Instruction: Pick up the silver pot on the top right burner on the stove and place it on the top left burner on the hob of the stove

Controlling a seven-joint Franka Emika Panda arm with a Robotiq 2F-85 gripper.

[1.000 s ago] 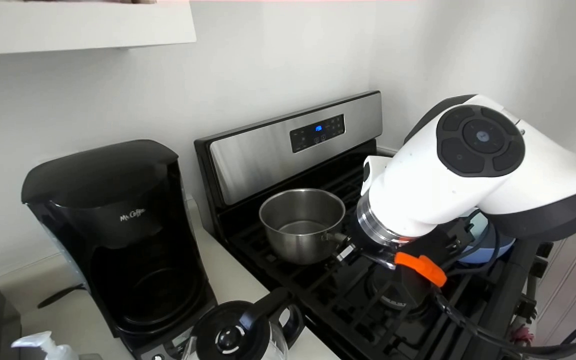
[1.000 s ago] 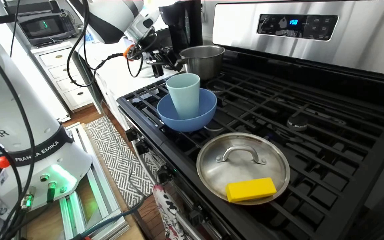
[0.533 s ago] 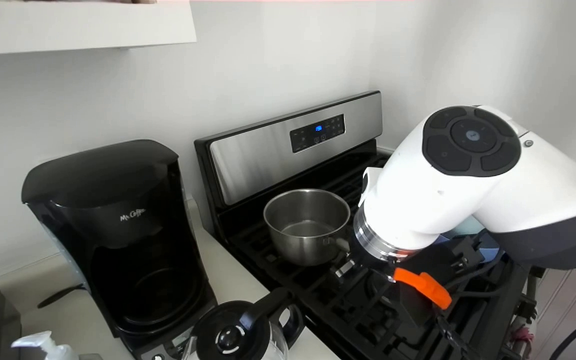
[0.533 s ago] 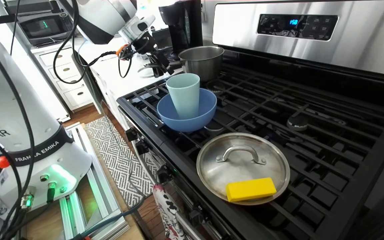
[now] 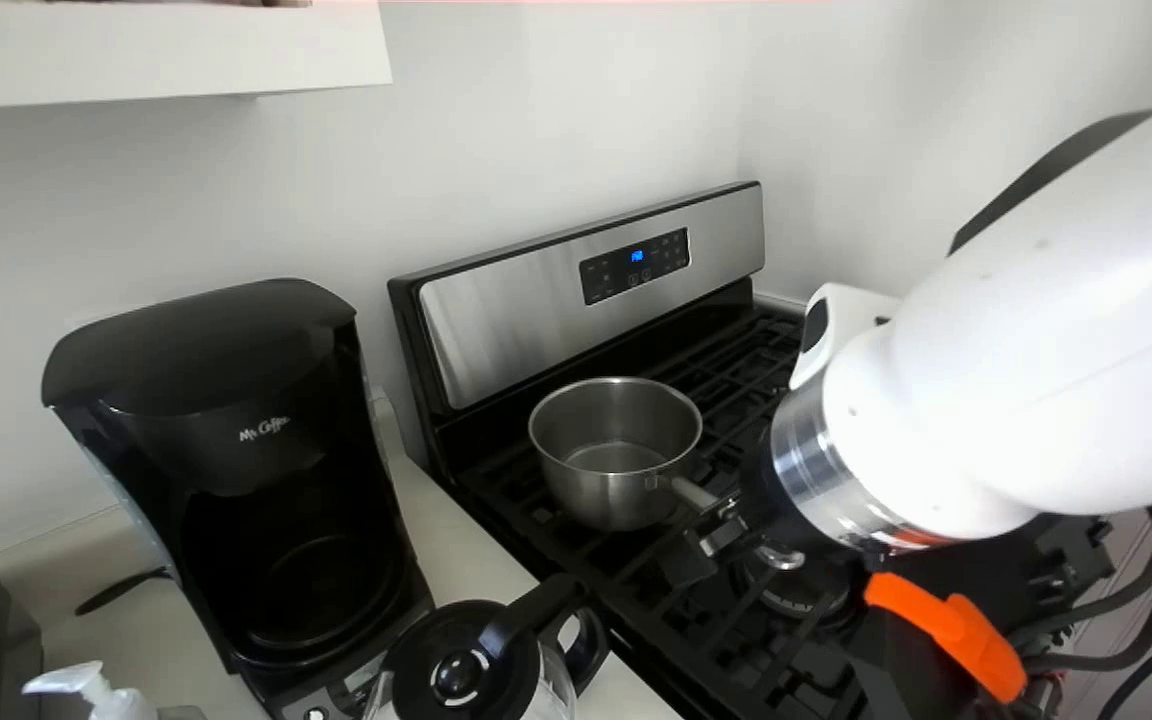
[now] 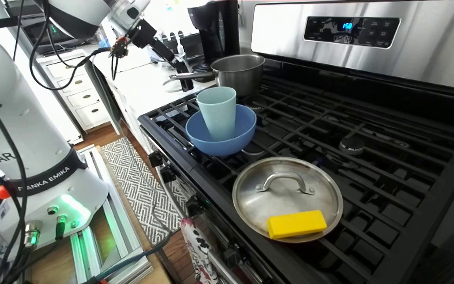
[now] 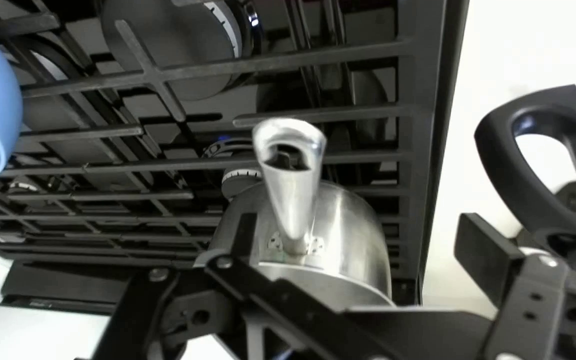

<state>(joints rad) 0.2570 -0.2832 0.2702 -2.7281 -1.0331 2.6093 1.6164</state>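
The silver pot stands upright on the grate at the stove's back left, beside the coffee maker. Part of the top left burner shows past the pot's base in the wrist view; the rest is hidden. Under its grate, the top right burner has nothing on it. My gripper is open, its jaws wide apart. Between them in the wrist view lies the pot's handle, nearer the left finger, with a gap to both. In an exterior view the handle crosses in front of a finger.
A blue bowl with a pale cup stands near the stove's front. A steel lid bearing a yellow block lies at the front right. The coffee maker and its carafe flank the stove.
The jaws have opened and let go of the handle. My arm has drawn back from the pot, towards the stove's front. The pot shifted slightly earlier in the second, then stayed put.
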